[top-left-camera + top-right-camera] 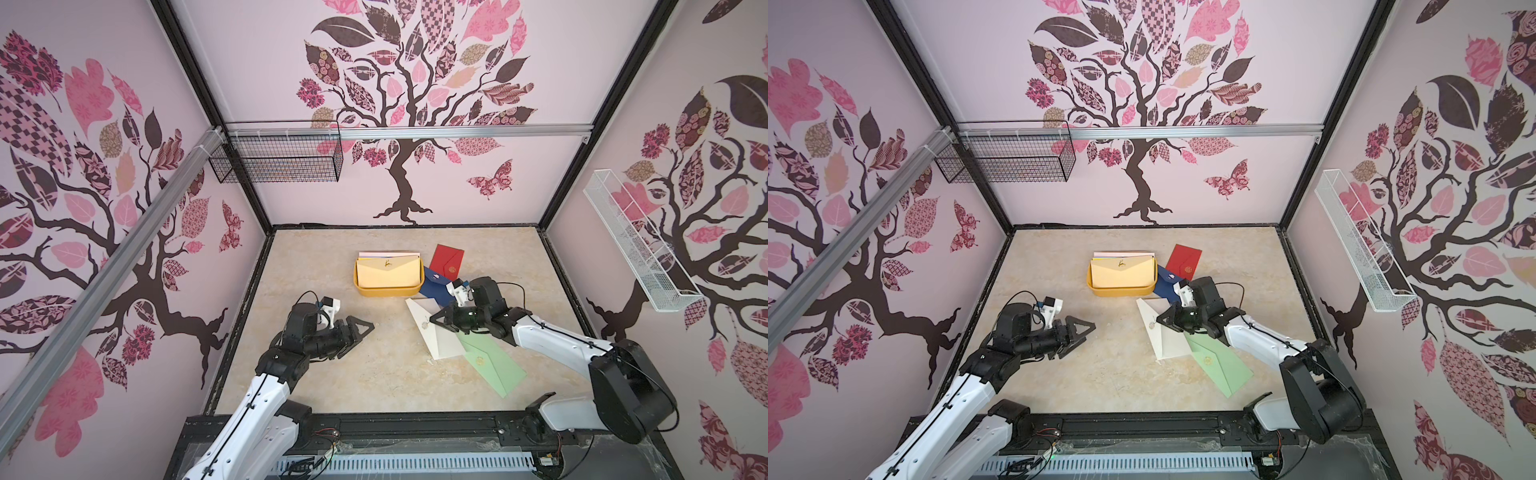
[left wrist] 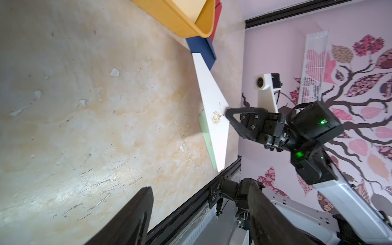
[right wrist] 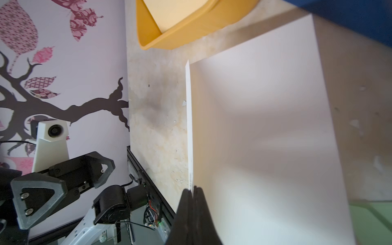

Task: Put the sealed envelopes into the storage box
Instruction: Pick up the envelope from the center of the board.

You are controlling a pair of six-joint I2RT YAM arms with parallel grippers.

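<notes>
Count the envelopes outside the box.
4: red right of the box, navy beside it, white pinched in the right gripper, green partly under the white. More may be hidden.

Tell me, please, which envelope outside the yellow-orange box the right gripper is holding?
The white paper envelope: the right gripper is shut on its edge, while the red envelope, navy envelope and light green envelope lie ungripped.

In the storage box point(image 1: 386, 291), the yellow envelope point(image 1: 388, 274) covers those beneath; only thin pale edges show at the far rim, their number unclear. The navy envelope point(image 1: 436, 289) is partly hidden by the box and the right arm's wrist camera point(image 1: 459, 291). The light green envelope point(image 1: 494, 365) lies partly under the white envelope point(image 1: 432, 336), whose pinched edge the right gripper point(image 1: 433, 319) covers. In the right wrist view the navy envelope is blurred and cut off.
</notes>
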